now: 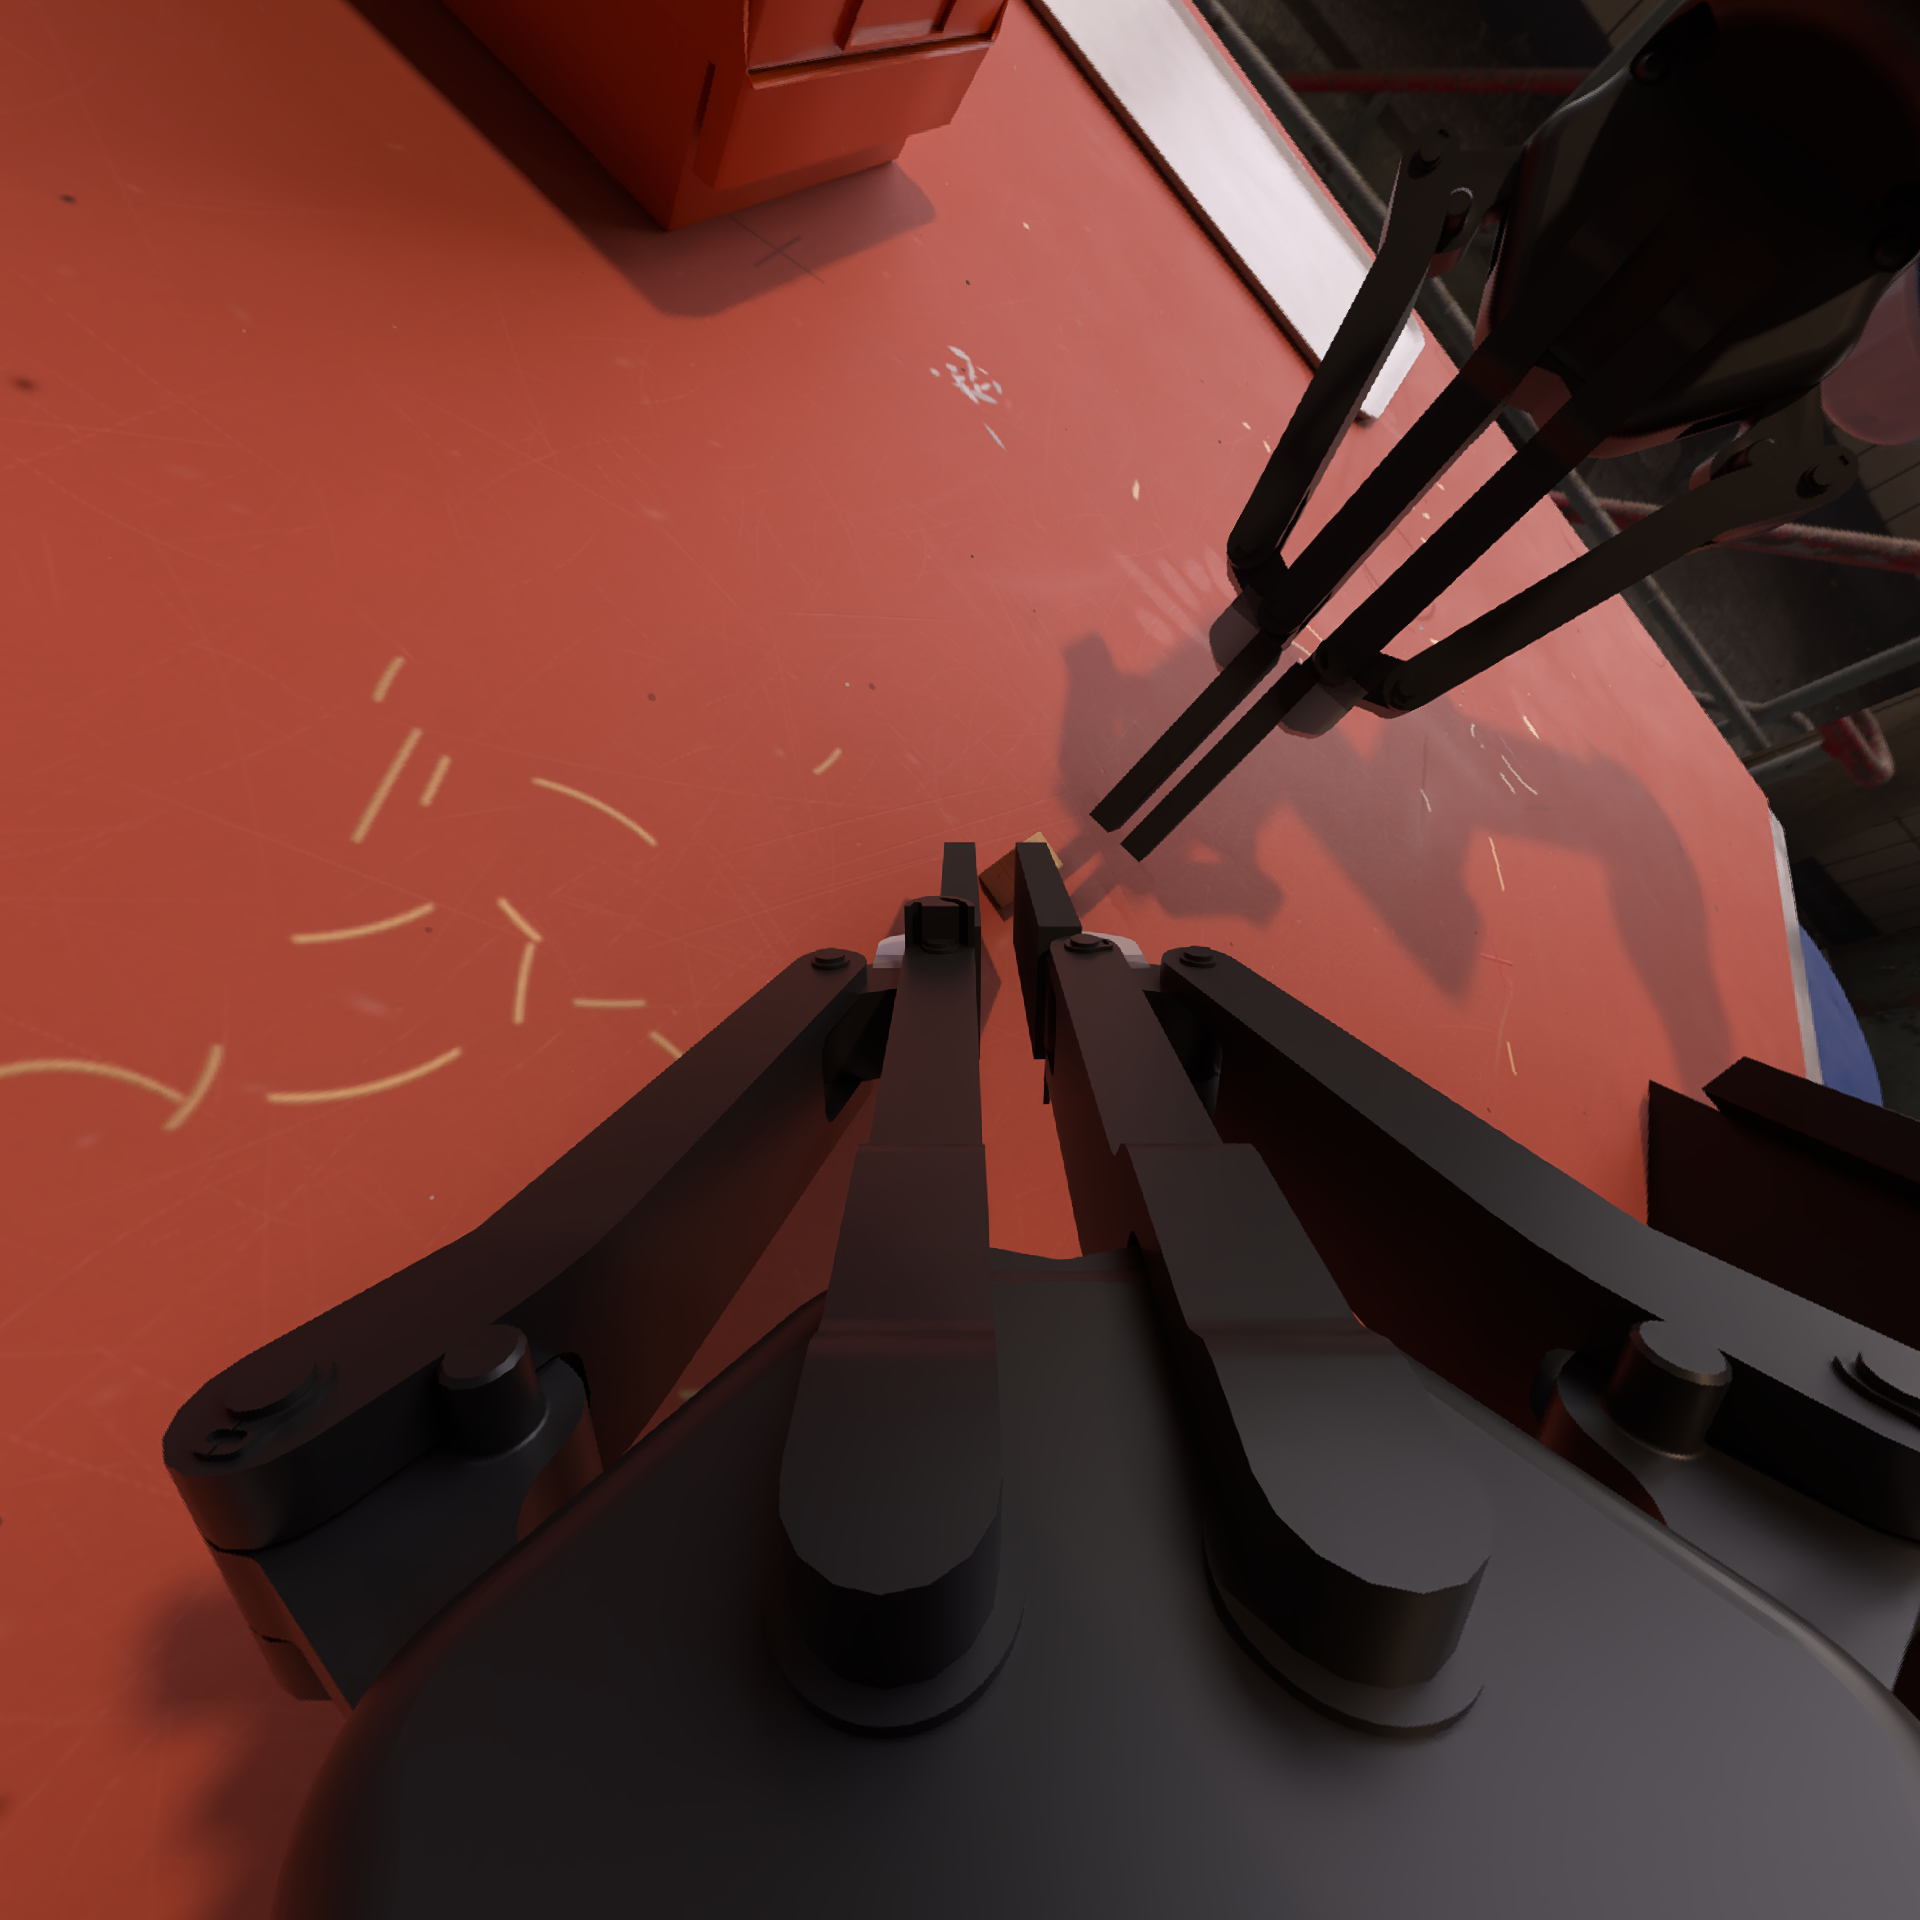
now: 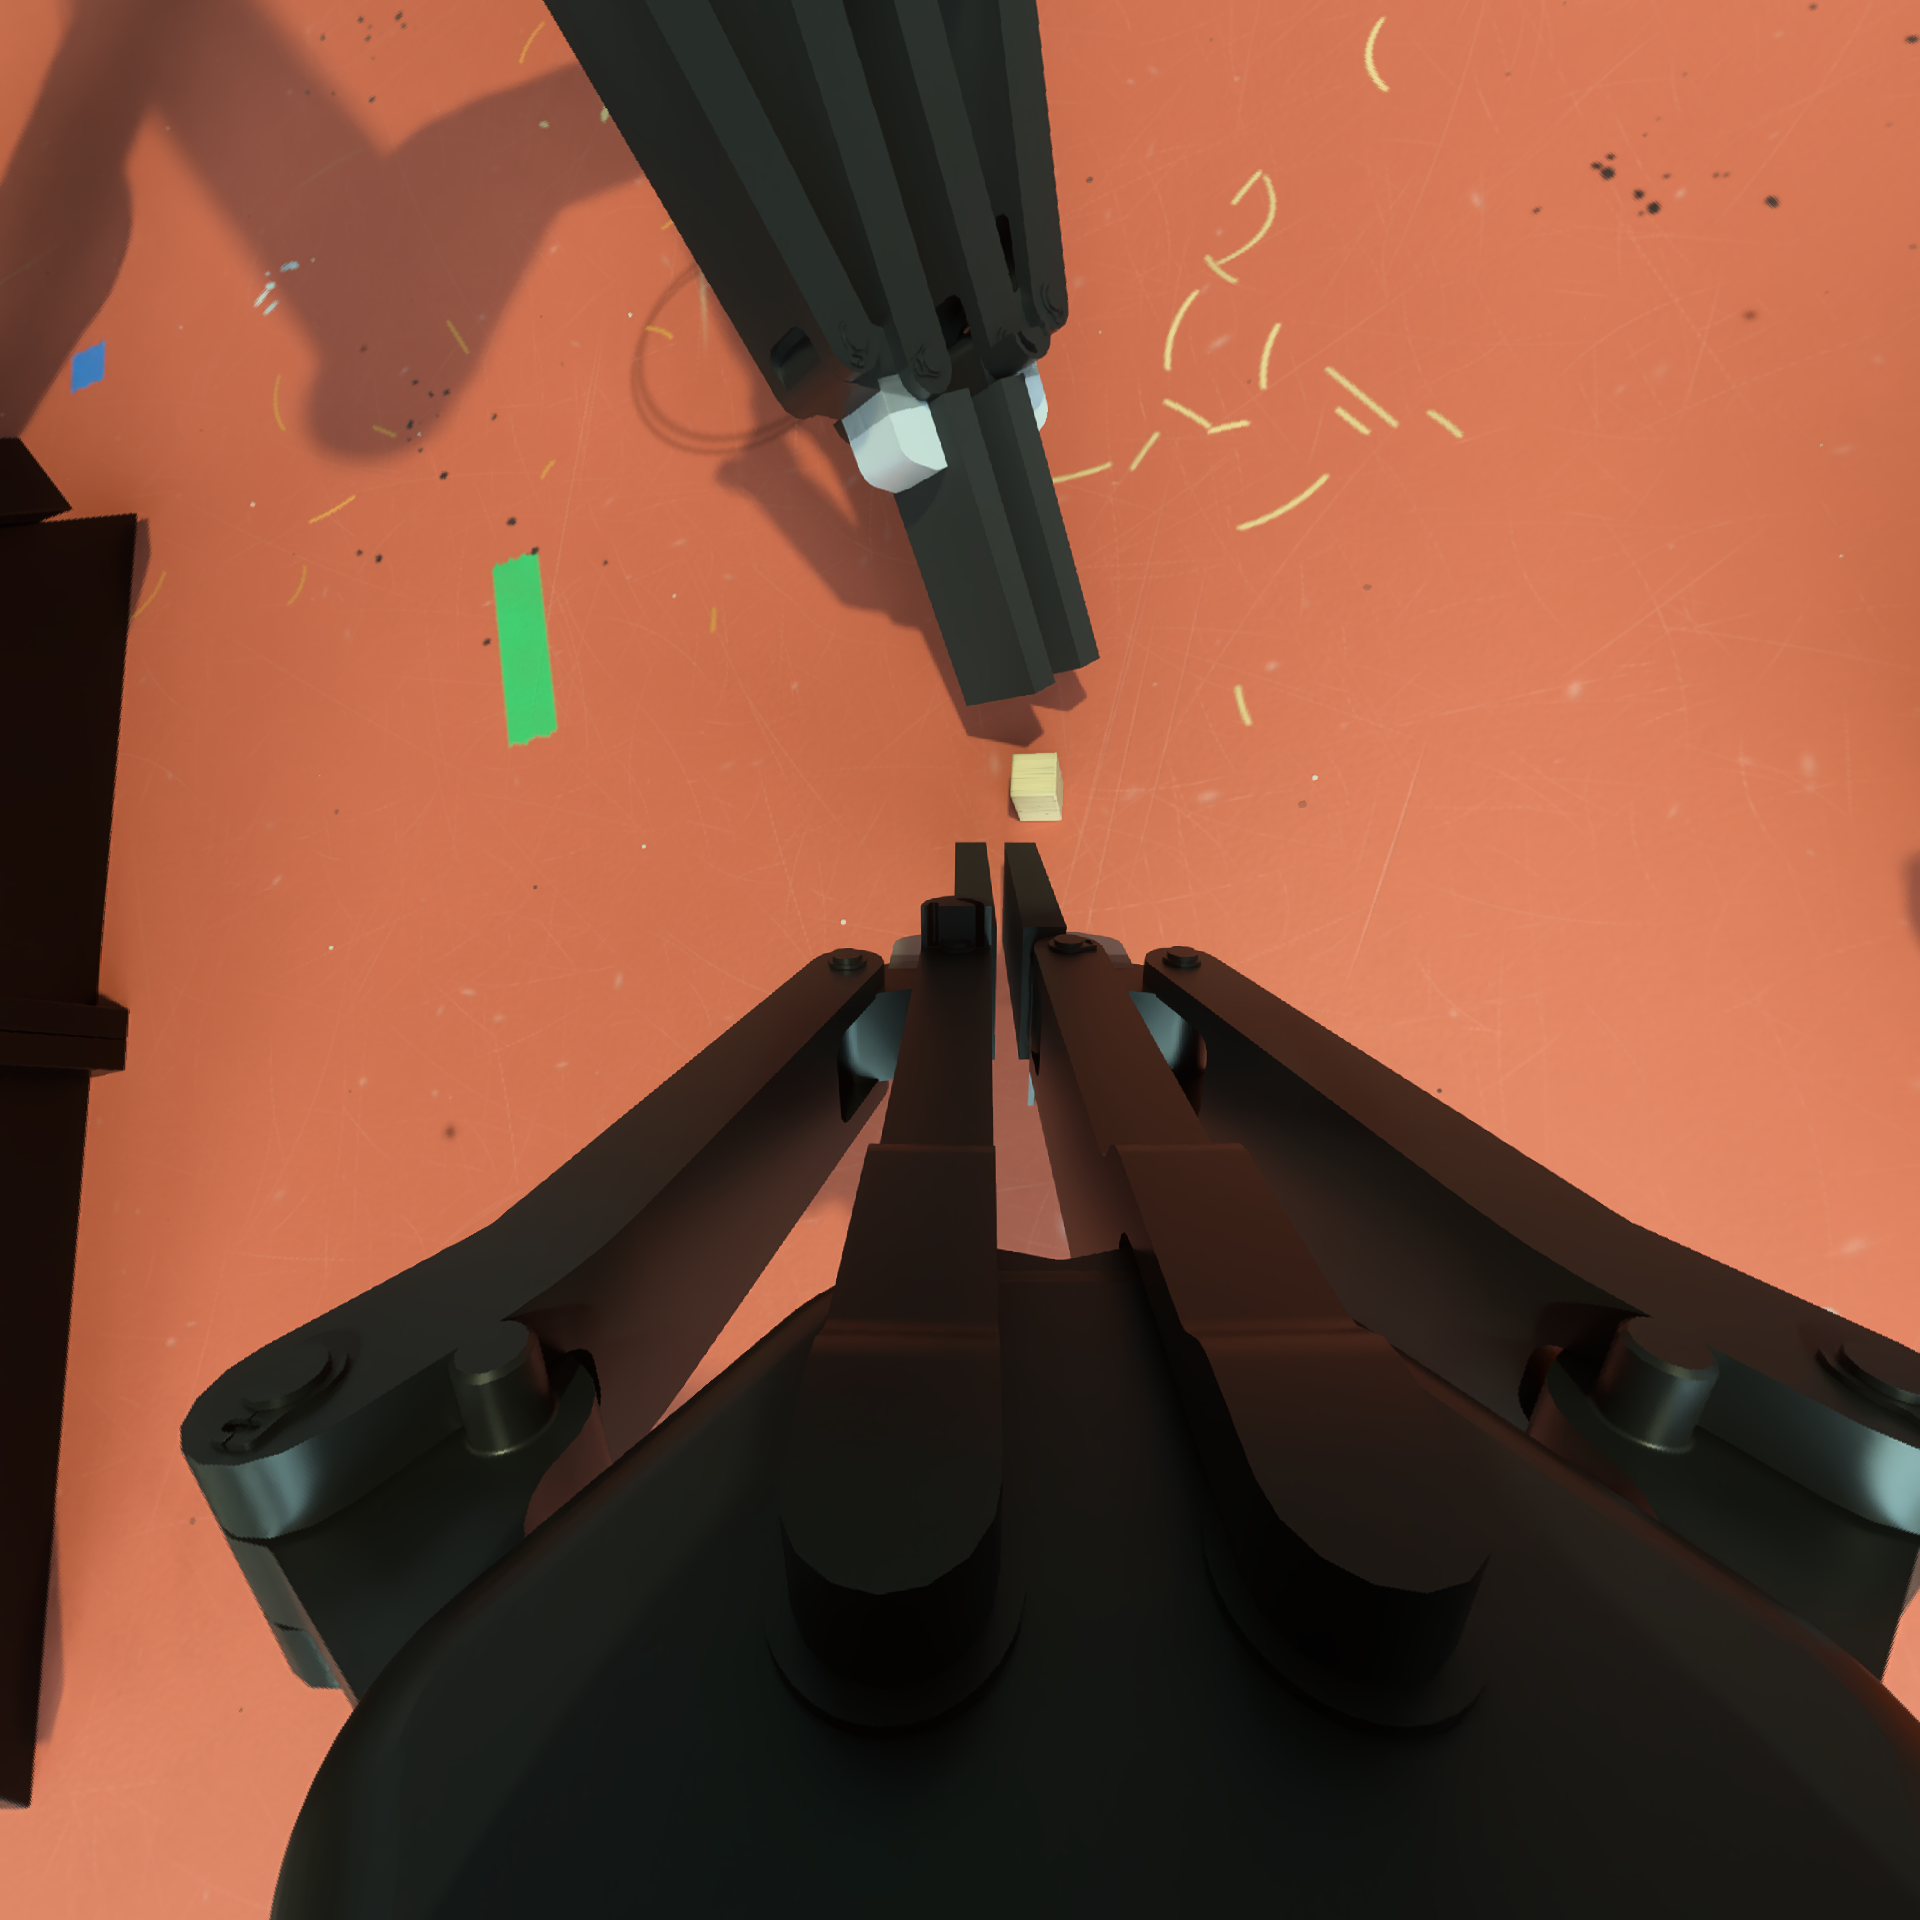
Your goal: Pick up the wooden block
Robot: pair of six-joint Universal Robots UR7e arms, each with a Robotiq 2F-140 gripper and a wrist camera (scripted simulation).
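The small pale wooden block (image 2: 1036, 787) lies on the red table (image 2: 1455, 831), free of both grippers. In the left wrist view the block (image 1: 997, 891) shows through the narrow gap past my left fingertips. My left gripper (image 1: 995, 857) is shut and empty; in the right wrist view the left gripper (image 2: 1023, 675) points down with its tips just short of the block's far side. My right gripper (image 2: 995, 857) is shut and empty, its tips just short of the block's near side. The right gripper also shows in the left wrist view (image 1: 1117, 836), beside the block.
A red box (image 1: 727, 94) stands at the far side of the table. A dark flat object (image 2: 52, 935) lies at the table's side, also seen in the left wrist view (image 1: 1787, 1174). A green tape strip (image 2: 525, 649) is stuck on the surface. The table's edge (image 1: 1226, 177) runs behind the right gripper.
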